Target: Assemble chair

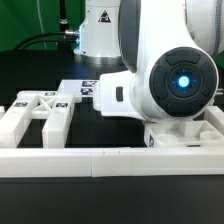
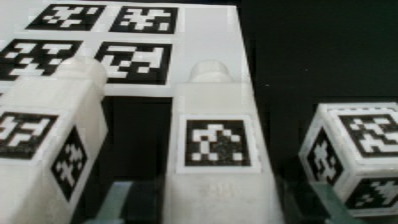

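Note:
In the wrist view my gripper [image 2: 221, 206] straddles a white chair post [image 2: 215, 135] with a square tag on its face. One finger lies close along each side of it, with no gap that I can make out. The post's tip reaches over the marker board [image 2: 111, 40]. A second tagged post [image 2: 54, 125] lies on one side and a tagged white block [image 2: 361, 150] on the other. In the exterior view the X-braced frame [image 1: 40, 110] lies at the left, and my arm [image 1: 170, 85] hides the gripper and the post.
The long low white border wall [image 1: 100, 160] runs across the front of the black table. The marker board [image 1: 85, 88] lies behind the frame. A white chair piece [image 1: 190, 135] sits under the arm at the exterior view's right. The robot base [image 1: 100, 30] stands at the back.

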You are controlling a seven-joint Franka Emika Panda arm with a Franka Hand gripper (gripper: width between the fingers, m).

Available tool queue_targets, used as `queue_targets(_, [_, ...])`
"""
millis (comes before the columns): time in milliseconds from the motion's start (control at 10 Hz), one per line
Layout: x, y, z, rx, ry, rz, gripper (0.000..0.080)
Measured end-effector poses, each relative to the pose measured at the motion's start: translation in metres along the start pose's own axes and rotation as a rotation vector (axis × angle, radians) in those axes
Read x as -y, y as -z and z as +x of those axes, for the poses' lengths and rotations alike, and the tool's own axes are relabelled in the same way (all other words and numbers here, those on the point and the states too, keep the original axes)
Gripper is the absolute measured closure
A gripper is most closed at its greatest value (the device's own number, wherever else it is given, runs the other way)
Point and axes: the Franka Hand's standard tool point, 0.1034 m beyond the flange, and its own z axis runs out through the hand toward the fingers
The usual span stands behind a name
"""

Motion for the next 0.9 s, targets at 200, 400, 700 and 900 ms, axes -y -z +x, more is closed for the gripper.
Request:
queue_targets(200, [0.001,0.006,-0.005,-0.004,0.007,0.0,0.0515])
queue_targets(400, [0.005,0.022,-0.026,-0.001,0.013,-0.001,0.0515])
queue_targets(700, [0.007,0.045,-0.033,-0.046,0.019,-0.002,0.0515])
queue_targets(900, [0.007,0.045,-0.032,-0.048,0.019,-0.002,0.0514])
